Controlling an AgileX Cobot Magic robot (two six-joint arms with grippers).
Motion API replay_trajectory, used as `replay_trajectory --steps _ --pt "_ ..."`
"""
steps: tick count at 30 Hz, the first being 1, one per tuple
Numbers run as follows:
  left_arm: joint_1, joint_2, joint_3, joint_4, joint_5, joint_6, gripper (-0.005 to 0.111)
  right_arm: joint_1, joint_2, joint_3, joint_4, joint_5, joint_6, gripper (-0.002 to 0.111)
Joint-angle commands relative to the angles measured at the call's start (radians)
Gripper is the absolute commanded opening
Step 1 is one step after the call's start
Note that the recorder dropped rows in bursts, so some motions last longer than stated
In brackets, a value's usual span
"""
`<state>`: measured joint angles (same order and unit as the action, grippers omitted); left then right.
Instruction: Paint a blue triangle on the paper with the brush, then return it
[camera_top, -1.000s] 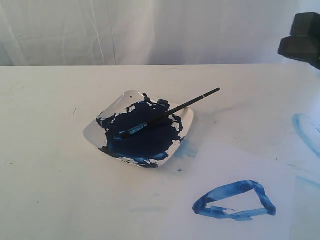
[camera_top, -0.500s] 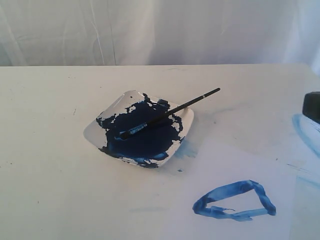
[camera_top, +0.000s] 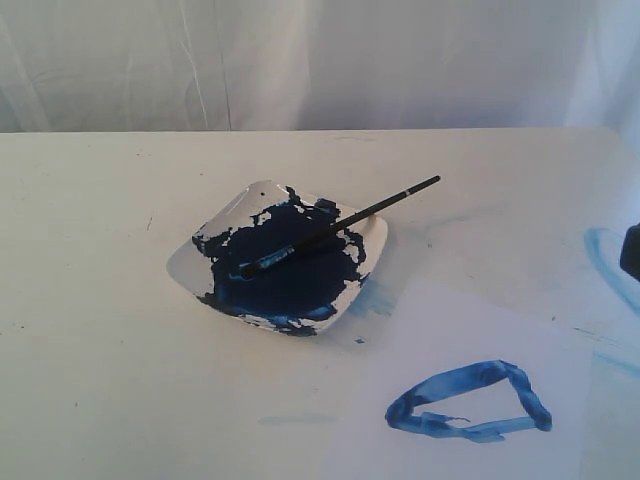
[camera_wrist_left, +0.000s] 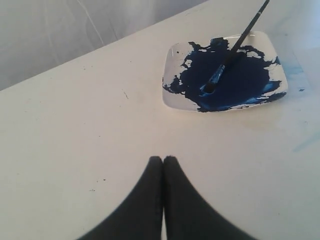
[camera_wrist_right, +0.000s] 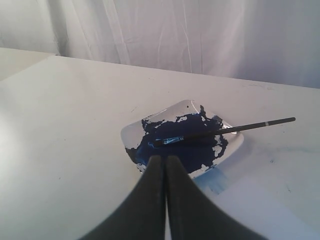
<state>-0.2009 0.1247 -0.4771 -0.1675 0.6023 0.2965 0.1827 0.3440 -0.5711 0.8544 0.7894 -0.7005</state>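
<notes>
The brush (camera_top: 335, 228) lies across the white square paint dish (camera_top: 184, 264), bristles in the dark blue paint and black handle sticking out past the rim to the upper right. The left wrist view has the brush (camera_wrist_left: 235, 45) and dish (camera_wrist_left: 171, 56) ahead of it, as does the right wrist view with the brush (camera_wrist_right: 225, 131). The blue triangle (camera_top: 470, 402) sits on the paper (camera_top: 470, 330) at the front right. My left gripper (camera_wrist_left: 163, 159) is shut and empty. My right gripper (camera_wrist_right: 163, 158) is shut and empty; only a dark piece of that arm (camera_top: 631, 250) shows at the right edge.
A pale blue arc smear (camera_top: 607, 262) marks the table (camera_top: 90, 200) at the far right. A light blue smudge (camera_top: 372, 298) lies beside the dish. A white curtain (camera_top: 300, 60) hangs behind the table's back edge.
The dark right arm has dropped from the upper right corner down the right edge and almost out of view. Brush, dish and triangle have not moved.
</notes>
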Motion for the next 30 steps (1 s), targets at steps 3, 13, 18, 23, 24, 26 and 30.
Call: replay_trajectory --steps 3,13,18,23,24,26,30 --pt "0.003 -0.072 0.067 -0.005 -0.006 -0.006 0.0 -0.004 -0.005 0.003 0.003 -0.007 -0.01 0.0" --pt "0.087 -0.125 0.19 0.033 -0.071 -0.002 0.0 -0.004 -0.005 0.003 0.005 -0.004 -0.01 0.0" --pt "0.103 -0.125 0.19 0.068 -0.073 -0.002 0.0 -0.004 -0.005 0.003 0.005 -0.007 -0.01 0.0" --pt "0.103 -0.125 0.19 0.04 -0.072 -0.046 0.0 -0.004 -0.005 0.003 0.005 -0.005 -0.01 0.0" --pt "0.103 -0.125 0.19 0.038 -0.08 -0.071 0.0 -0.004 -0.005 0.003 0.005 -0.005 -0.01 0.0" --pt "0.103 -0.125 0.19 0.042 -0.114 -0.133 0.0 -0.004 -0.005 0.003 0.005 -0.005 -0.01 0.0" --pt "0.103 -0.125 0.281 0.157 -0.312 -0.331 0.0 -0.004 -0.005 0.003 0.005 -0.005 -0.01 0.0"
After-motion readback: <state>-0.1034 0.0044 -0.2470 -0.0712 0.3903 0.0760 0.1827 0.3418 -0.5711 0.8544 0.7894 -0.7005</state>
